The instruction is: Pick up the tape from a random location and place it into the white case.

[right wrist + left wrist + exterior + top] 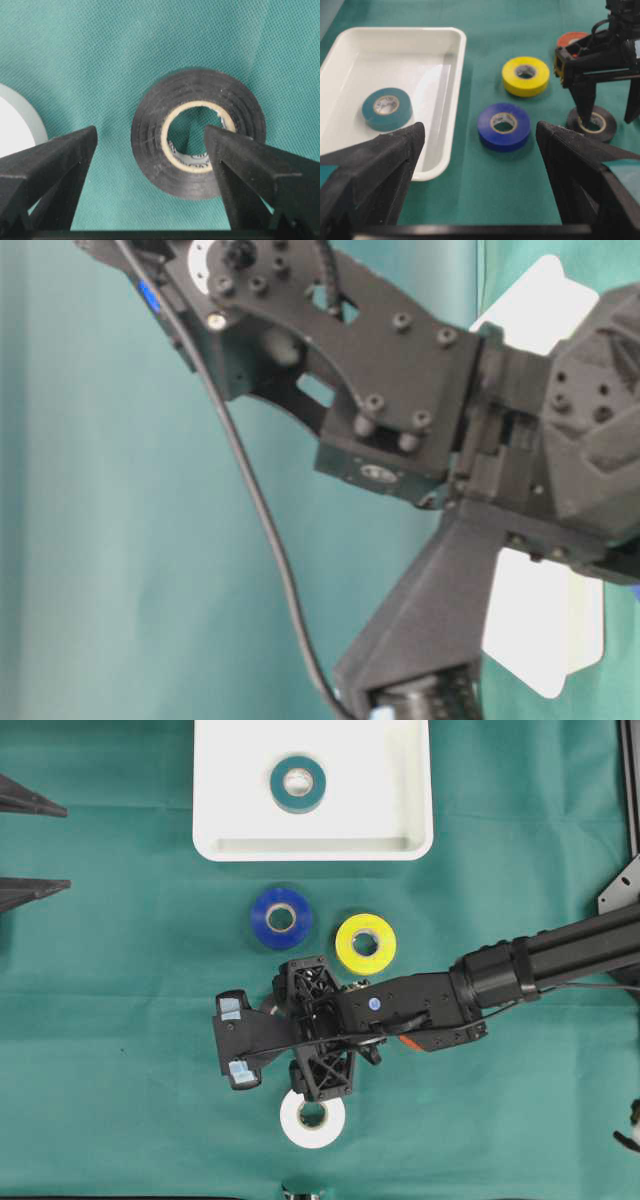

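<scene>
black tape [197,135] fills my right wrist view, a roll lying flat on the green cloth [125,45], its pale core showing. my right gripper [150,165] hangs spread wide above it, holding nothing: one finger [50,160] stands over bare cloth beside the roll, the other finger [250,165] crosses the roll's far edge. whether either pad touches the tape i cannot tell. a white tape roll [12,125] peeks in at the edge of that view.

from overhead, my right gripper [238,1040] reaches across the middle of the table, and the black roll is hidden under it. the white roll [313,1118] lies just beside my wrist, the yellow roll [365,942] and blue roll [281,918] lie on the other side, close together but apart. an orange roll [571,39] shows partly behind my right arm in the left wrist view.

beyond the blue and yellow rolls sits the white case [225,810], with one teal roll [298,784] lying flat inside it, clear of the walls.

my left gripper [480,150] is wide open too, empty, looking over the case [455,60] and the loose rolls from well apart.
</scene>
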